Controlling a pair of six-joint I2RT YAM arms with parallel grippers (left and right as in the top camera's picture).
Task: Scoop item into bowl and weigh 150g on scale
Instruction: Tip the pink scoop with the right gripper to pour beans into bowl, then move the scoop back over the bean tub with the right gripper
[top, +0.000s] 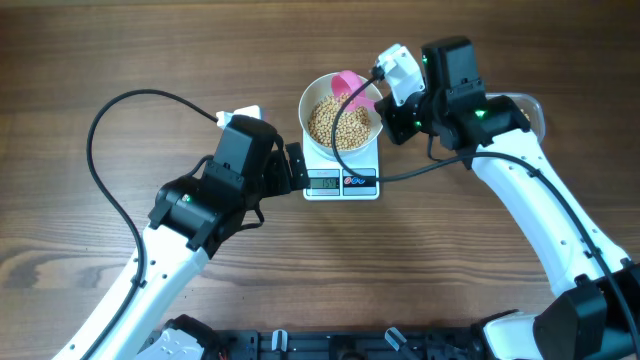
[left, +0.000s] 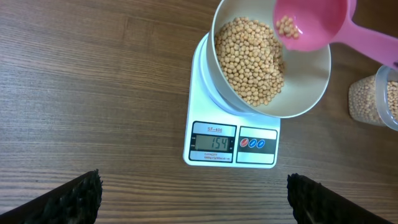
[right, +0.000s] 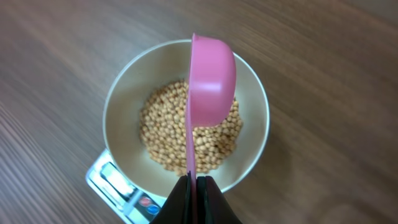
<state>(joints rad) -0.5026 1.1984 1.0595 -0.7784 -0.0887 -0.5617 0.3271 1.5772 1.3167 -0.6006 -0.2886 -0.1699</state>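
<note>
The tan beans (left: 252, 59) lie heaped in the white bowl (left: 311, 93), filling its bottom and climbing partway up the walls. The bowl sits squarely on the small white kitchen scale (left: 205, 81), whose grey display (left: 213, 144) reads 154. A pink scoop (left: 311, 25) hangs over the bowl's rim, tipped on its side, with a few beans in its cup. The right gripper (right: 194, 186) is clenched on the scoop's thin handle, its dark fingers pressed against both flat sides. The left gripper (top: 297, 168) waits just beside the scale's display edge, its fingers spread wide and holding nothing. A clear container (left: 373, 99) with more beans stands near the bowl. Everything rests on a dark wooden table (top: 120, 60).
</note>
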